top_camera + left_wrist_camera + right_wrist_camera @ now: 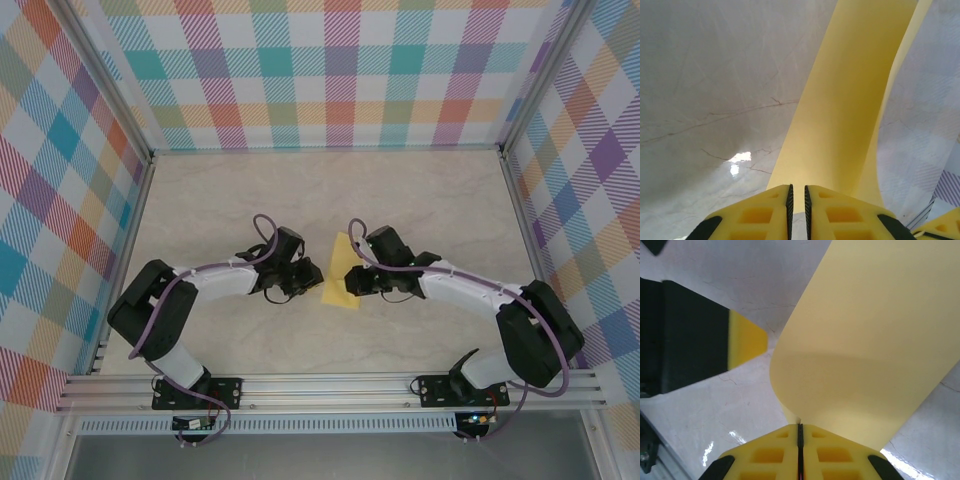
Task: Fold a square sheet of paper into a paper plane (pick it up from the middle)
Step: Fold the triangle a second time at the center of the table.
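Top external view: the square sheet of paper [340, 272] is seen as a slanted yellow shape between the two grippers, near the middle of the table [430, 200] and somewhat toward its near side. From the wrist views it is judged to be raised off the surface, standing on edge and bowed into a soft curve rather than lying flat.

The right gripper [800, 426] is pressed together on it. Its pads are closed to a hairline seam, and the sheet rises straight out of that seam, so one edge is pinched there. The left gripper [797, 189] is drawn nearly together, with a thin slit left between the pads. The sheet comes down to that slit, but whether it is nipped or merely stands just beyond the tips cannot be told from this angle (the pads hide the contact).

The paper is judged to be thin, very light and limp. It bows under its own weight and would be creased, or slipped from the pads, by any pull between the arms. A hold is best taken near the middle of an edge, pads flat across it. A corner hold would let the rest droop and twist.
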Controlling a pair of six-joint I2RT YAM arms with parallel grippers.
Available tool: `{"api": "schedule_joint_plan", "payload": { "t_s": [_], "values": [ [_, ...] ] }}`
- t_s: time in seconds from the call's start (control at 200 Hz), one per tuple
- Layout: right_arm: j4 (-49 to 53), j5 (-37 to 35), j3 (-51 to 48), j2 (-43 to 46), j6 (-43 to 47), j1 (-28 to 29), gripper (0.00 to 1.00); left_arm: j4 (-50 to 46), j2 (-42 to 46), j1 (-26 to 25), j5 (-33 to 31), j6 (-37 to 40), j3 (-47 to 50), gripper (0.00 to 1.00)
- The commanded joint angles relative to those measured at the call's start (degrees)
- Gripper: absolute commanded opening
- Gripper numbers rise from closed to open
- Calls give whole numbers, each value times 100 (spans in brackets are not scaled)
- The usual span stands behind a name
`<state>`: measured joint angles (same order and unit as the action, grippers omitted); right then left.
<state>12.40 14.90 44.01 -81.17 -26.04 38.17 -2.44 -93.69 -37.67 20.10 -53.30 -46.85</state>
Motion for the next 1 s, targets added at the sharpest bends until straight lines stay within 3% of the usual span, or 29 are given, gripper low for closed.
{"api": "schedule_joint_plan", "payload": {
  "t_s": [0.0,0.23,0.34,0.46,0.55,0.645,0.72,0.82,1.0],
  "values": [
    [-312,724,-98,22,83,-209,9,62,-190,-190,196,115,-234,15],
    [-374,996,-103,-14,87,-423,9,145,-179,-283,-128,-72,-237,17],
    [-405,1128,-129,29,82,-423,10,-245,-134,-268,-521,-378,-340,22],
    [-412,1119,-210,57,77,-425,12,379,-31,-240,-651,-926,-129,40],
    [-410,1189,-233,99,48,-418,19,497,-134,-223,-579,-995,-235,47],
    [-369,1152,-224,127,79,-379,29,539,-376,-223,-341,-959,-417,48],
    [-276,825,-224,152,124,-216,32,651,-443,-215,-304,-1039,-422,50],
    [-28,223,-113,168,242,185,44,690,-460,-183,-322,-1086,-419,50],
    [495,-2012,196,216,223,1333,60,675,-519,-137,-178,-1027,-499,50]
  ]
}}
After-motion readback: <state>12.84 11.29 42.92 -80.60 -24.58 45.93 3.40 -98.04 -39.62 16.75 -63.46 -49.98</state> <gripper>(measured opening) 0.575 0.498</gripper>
